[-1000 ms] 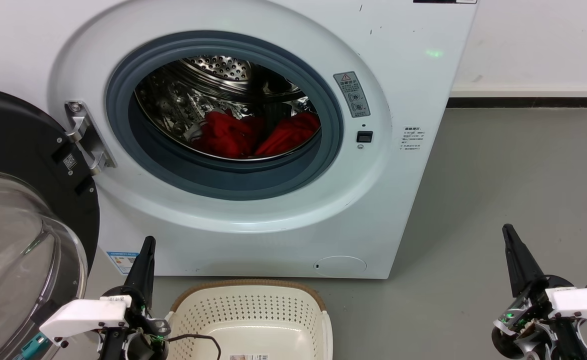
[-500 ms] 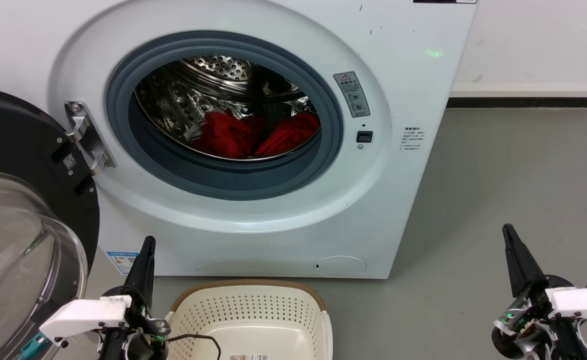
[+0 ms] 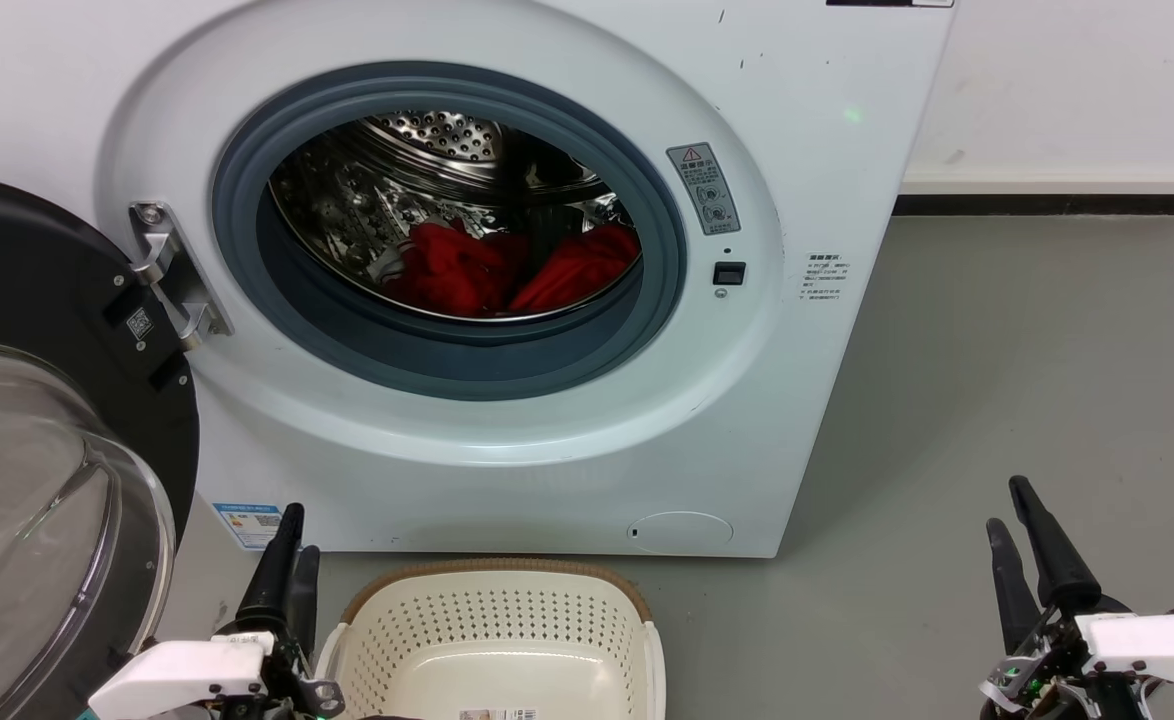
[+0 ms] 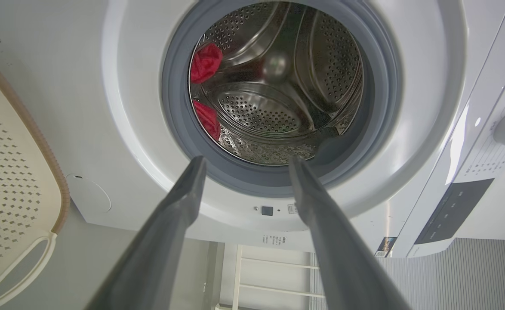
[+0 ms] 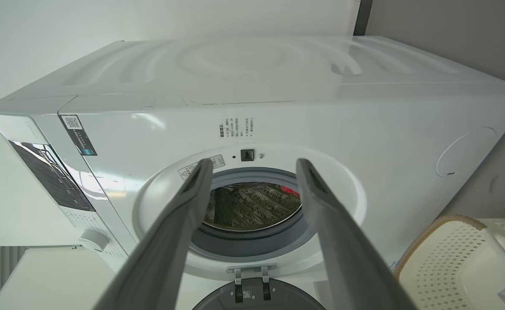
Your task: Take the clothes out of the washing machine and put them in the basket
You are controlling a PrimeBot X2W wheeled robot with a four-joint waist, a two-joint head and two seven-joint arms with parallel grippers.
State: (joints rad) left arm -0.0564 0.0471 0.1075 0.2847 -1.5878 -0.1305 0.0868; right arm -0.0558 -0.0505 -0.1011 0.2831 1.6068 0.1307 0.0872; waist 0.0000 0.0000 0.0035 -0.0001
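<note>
Unloading hasn't started: soft red clothes lie in the white front-loading washing machine, left hand and right hand spread empty; reaching inside seems next.

1. Head view: bright, even, diffuse light is recorded, and focus is sharp throughout.
2. Glare is noted on the drum and the door glass.
3. A soft shadow is cast on the floor beside the machine.
4. Wrist views: straight edges are bowed, and the near fingers are blurred.
</note>
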